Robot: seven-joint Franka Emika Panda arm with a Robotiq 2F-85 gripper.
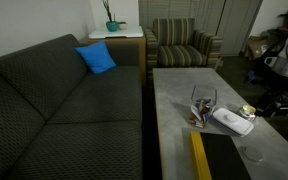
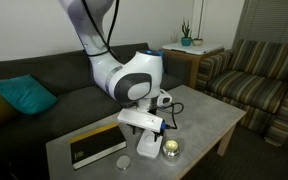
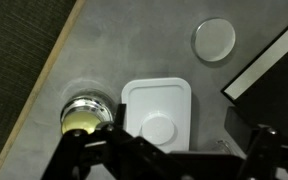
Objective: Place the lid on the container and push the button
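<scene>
The white lid (image 3: 156, 110) lies flat on the grey table, with a round raised part in its middle. It also shows in both exterior views (image 1: 232, 120) (image 2: 149, 147). The clear container (image 1: 202, 104) stands upright just beside the lid, with dark and reddish bits at its bottom; only a corner of it is in the wrist view. My gripper (image 3: 164, 152) hangs above the lid, open and empty, with one finger on each side of it. It shows in an exterior view (image 2: 151, 130).
A small round yellowish tin (image 3: 84, 116) sits close beside the lid. A clear round disc (image 3: 214, 40) and a black-and-yellow book (image 3: 274, 60) lie further along the table. A dark couch (image 1: 54, 110) runs along the table's edge (image 3: 54, 70).
</scene>
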